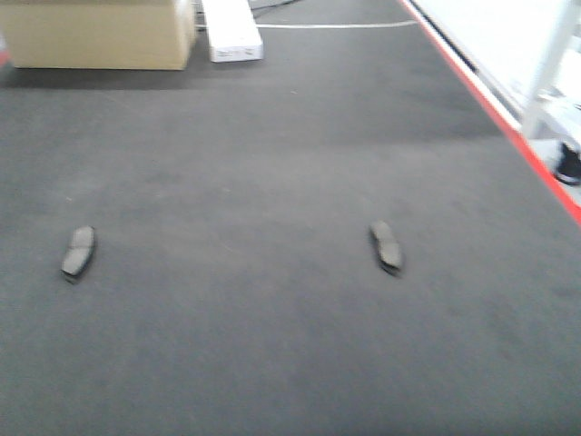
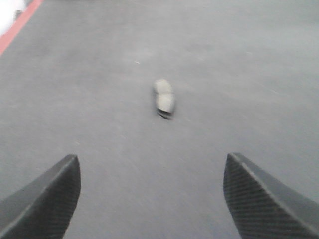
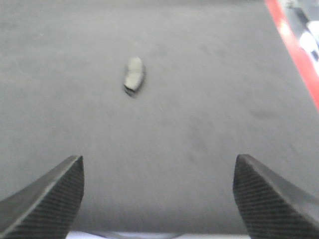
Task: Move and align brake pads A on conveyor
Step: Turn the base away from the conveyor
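Two grey brake pads lie flat on the charcoal conveyor (image 1: 272,182). One brake pad (image 1: 79,251) rests at the left, the other brake pad (image 1: 387,246) at the right of the front view. In the left wrist view a pad (image 2: 164,98) lies well ahead of my left gripper (image 2: 152,167), which is open and holds nothing. The right wrist view shows a pad (image 3: 134,74) ahead and to the left of my right gripper (image 3: 159,167), also open and empty. Neither gripper shows in the front view.
A cardboard box (image 1: 100,34) and a white box (image 1: 231,32) stand at the belt's far end. The red frame edge (image 1: 508,127) runs along the right side, with a white post (image 1: 549,68) beyond it.
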You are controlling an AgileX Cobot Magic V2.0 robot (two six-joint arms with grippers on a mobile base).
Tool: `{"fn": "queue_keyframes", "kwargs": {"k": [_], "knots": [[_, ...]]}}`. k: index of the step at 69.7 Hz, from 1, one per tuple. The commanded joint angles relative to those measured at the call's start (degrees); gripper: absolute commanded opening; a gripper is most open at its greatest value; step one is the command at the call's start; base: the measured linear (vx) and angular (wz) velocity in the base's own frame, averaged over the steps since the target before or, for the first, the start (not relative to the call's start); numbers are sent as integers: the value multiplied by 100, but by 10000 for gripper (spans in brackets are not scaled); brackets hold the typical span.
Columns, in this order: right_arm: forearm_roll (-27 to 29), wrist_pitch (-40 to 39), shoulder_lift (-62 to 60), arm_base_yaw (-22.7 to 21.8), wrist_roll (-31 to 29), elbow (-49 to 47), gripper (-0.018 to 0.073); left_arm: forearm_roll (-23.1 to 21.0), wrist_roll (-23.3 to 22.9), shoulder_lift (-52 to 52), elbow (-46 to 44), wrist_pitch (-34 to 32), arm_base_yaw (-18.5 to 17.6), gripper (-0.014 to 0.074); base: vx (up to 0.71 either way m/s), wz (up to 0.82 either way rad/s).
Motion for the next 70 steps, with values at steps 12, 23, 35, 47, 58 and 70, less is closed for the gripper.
{"fn": "queue_keyframes", "kwargs": {"k": [12, 23, 35, 47, 58, 70], "knots": [[-1, -368, 49, -42, -46, -152, 578, 49, -10, 49, -140, -393, 3, 554, -27, -35], [-1, -368, 49, -42, -46, -152, 578, 49, -10, 49, -140, -393, 3, 554, -30, -37], [-1, -368, 49, -42, -46, -152, 578, 49, -10, 49, -140, -393, 3, 554, -32, -30], [-2, -368, 49, -42, -46, -152, 578, 49, -10, 49, -140, -393, 3, 554, -34, -31], [-3, -368, 49, -42, -46, -152, 578, 49, -10, 49, -140, -393, 3, 554, -35, -36], [-3, -368, 49, -42, -46, -152, 578, 49, -10, 49, -140, -393, 3, 554, -33, -46]]}}
